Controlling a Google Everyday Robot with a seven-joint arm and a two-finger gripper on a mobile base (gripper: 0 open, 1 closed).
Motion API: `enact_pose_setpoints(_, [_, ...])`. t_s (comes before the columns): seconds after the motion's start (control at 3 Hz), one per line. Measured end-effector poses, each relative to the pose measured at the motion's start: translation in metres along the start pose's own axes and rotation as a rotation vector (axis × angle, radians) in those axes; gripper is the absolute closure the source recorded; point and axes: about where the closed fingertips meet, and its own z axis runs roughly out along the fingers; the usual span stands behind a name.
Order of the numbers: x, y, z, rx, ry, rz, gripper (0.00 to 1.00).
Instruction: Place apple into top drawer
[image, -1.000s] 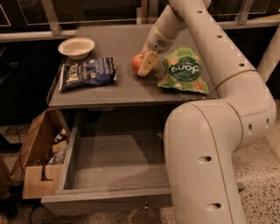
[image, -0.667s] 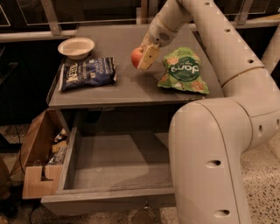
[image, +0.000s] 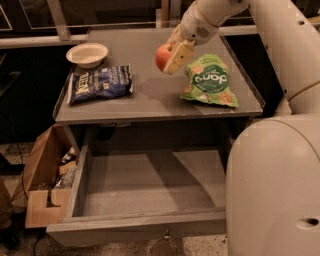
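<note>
A: What's taking up the most room?

B: The arm (image: 280, 75) is filling the right side, and its big lower link is hiding the right front corner of the drawer (image: 140, 226). The drawer is standing open below the top (image: 150, 97), with its floor showing bare.

A: And what's lying on the top?

B: A green bag (image: 209, 80) is lying near the right edge and a blue bag (image: 99, 84) near the left edge. A bowl (image: 87, 54) is sitting at the back left corner. A box (image: 42, 165) is leaning beside the drawer's left wall.

A: Where's the apple?

B: The gripper (image: 170, 59) is clamping tight on the apple (image: 162, 56). It is holding it clear above the middle of the top, toward the back edge and just left of the green bag.

A: What's worrying you?

B: It's a round fruit being pinched from the sides, so I'm judging it could slip out while swinging forward and roll off the front edge. If it comes down too early, it would be striking the top's front edge instead of clearing it. The green bag is lying close enough to get snagged. And a release too far left could be sending the apple over the drawer's wall into the box.
</note>
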Motion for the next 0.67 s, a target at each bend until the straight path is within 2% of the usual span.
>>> enact_pose_setpoints(0.33, [0.0002, 0.0021, 0.0056, -0.008, 0.001, 0.002, 1.00])
enact_pose_setpoints(0.67, [-0.0021, -0.0034, -0.0025, 0.020, -0.010, -0.012, 1.00])
